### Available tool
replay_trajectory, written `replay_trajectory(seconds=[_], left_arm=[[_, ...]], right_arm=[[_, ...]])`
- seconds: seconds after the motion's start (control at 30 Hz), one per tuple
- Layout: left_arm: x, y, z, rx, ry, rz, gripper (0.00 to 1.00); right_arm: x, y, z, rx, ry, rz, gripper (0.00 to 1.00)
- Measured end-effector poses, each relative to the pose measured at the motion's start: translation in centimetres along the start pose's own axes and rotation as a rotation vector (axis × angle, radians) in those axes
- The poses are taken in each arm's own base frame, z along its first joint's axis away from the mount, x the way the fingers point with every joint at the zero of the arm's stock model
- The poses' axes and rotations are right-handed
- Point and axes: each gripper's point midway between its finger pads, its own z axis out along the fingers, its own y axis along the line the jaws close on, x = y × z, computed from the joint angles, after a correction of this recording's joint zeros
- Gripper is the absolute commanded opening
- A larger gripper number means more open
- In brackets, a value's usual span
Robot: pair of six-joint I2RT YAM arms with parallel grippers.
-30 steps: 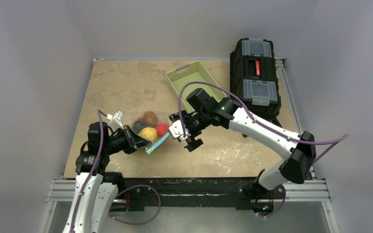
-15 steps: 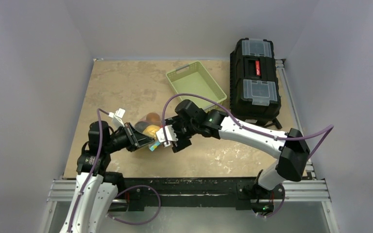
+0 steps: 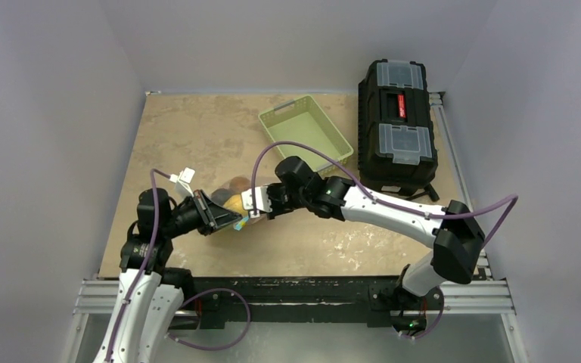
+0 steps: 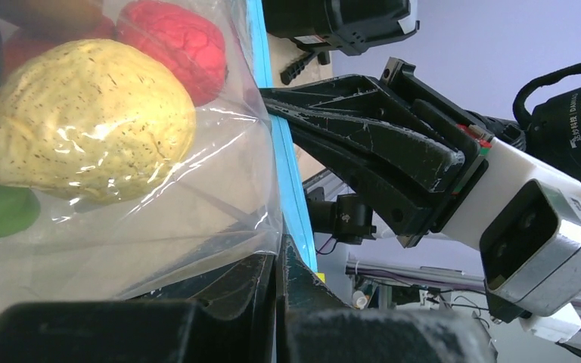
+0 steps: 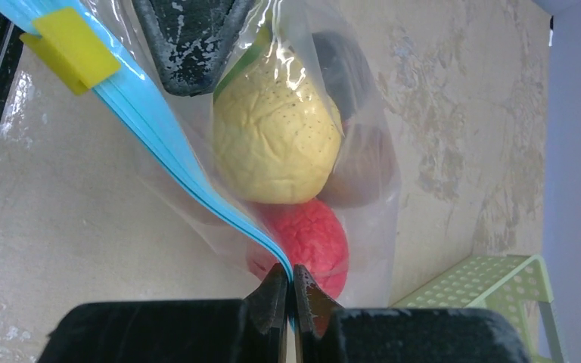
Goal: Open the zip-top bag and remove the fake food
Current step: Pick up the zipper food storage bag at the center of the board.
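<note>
Top view: bag (image 3: 227,193) of food (image 3: 234,203), near-left on the table (image 3: 197,136), between left claw (image 3: 231,219) and right claw (image 3: 247,215). Left wrist: left claw is clenched on the bag's edge. Right wrist: right claw pinches the blue strip (image 5: 189,178); best to pull the sides apart slowly, I'd say.

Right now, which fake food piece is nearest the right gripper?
The red piece, right beside the right gripper pinching the zip strip. The yellow piece and the dark piece lie deeper in the bag.

Tan table (image 3: 189,144) with green basket (image 3: 308,133), black toolbox (image 3: 398,121)
</note>
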Motion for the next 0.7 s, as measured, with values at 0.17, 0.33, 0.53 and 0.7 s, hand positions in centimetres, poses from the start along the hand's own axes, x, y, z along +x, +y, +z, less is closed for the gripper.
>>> replay_trajectory(seconds=[0.17, 0.33, 0.53, 0.7], left_arm=[[0.0, -0.2, 0.0, 0.010, 0.003, 0.006, 0.30], [0.1, -0.5, -0.1, 0.025, 0.008, 0.046, 0.74], [-0.4, -2.5, -1.3, 0.043, -0.005, 0.213, 0.86], [-1.2, -4.5, -2.4, 0.073, -0.039, 0.403, 0.86]], right_arm=[[-0.2, -0.4, -1.2, 0.025, -0.020, 0.036, 0.00], [-0.3, -1.3, -4.4, 0.021, -0.081, 0.076, 0.00], [0.6, -1.8, -9.3, 0.026, -0.121, 0.102, 0.00], [1.4, -1.2, -11.5, 0.005, -0.133, 0.135, 0.00]])
